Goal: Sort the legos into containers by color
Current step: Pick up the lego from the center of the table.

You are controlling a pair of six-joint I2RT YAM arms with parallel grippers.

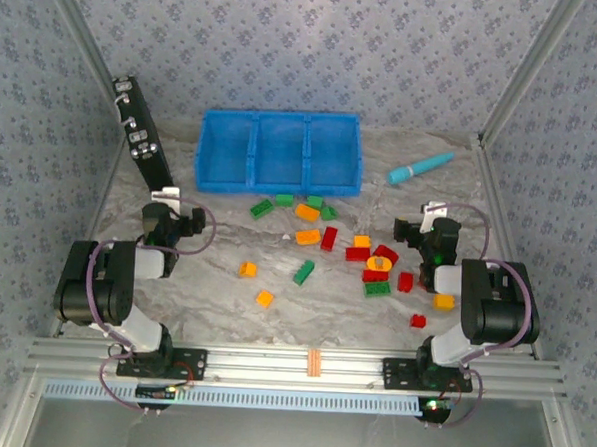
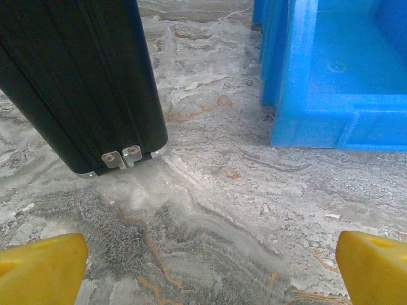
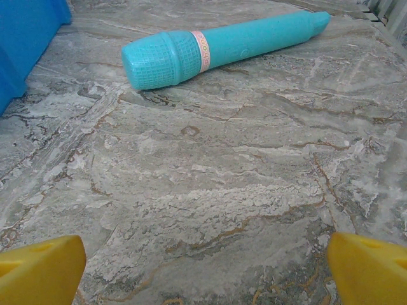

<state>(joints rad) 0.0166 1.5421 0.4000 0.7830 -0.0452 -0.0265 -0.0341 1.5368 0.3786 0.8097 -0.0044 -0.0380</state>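
Note:
Several red, green and orange-yellow legos lie scattered on the marble table, among them a green one (image 1: 303, 272), an orange one (image 1: 308, 236) and a red one (image 1: 406, 281). Behind them stands the blue bin (image 1: 277, 187) with three side-by-side containers, all looking empty. My left gripper (image 1: 168, 199) rests at the left, open, its yellow fingertips (image 2: 44, 267) wide apart over bare table, with the bin's corner (image 2: 331, 121) ahead to the right. My right gripper (image 1: 434, 219) is open at the right, its fingertips (image 3: 372, 267) spread over bare table, holding nothing.
A black panel with silver parts (image 1: 138, 125) leans at the back left, close ahead of the left gripper (image 2: 82, 82). A teal pen-like stick (image 1: 419, 168) lies right of the bin, straight ahead of the right gripper (image 3: 222, 47). Patterned walls enclose the table.

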